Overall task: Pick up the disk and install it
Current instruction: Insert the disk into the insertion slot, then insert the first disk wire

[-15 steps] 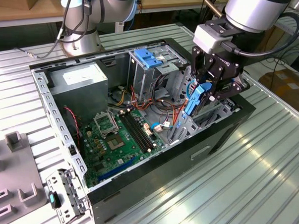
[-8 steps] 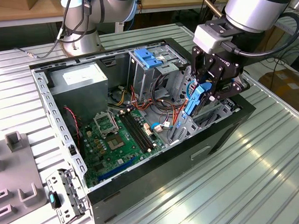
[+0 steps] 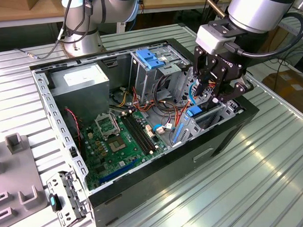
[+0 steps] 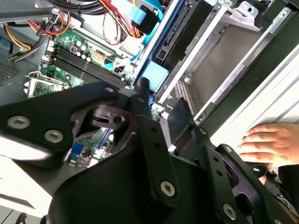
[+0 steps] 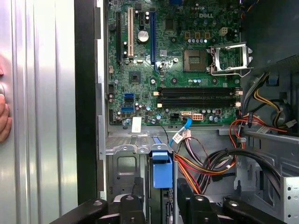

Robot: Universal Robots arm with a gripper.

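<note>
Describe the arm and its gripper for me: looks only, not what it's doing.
The arm is a thick silver-grey tube ending in a light grey block. Under it sits the black gripper, built of jointed bars, with small white print on its body. Silver screw heads stud the bars in the second wrist view. A black cable loops out from the wrist.

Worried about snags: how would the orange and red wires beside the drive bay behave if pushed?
Probably floppy: the wires sag in loose curves. Likely light, being thin, but they run on under black cables, so they may spring back.
</note>
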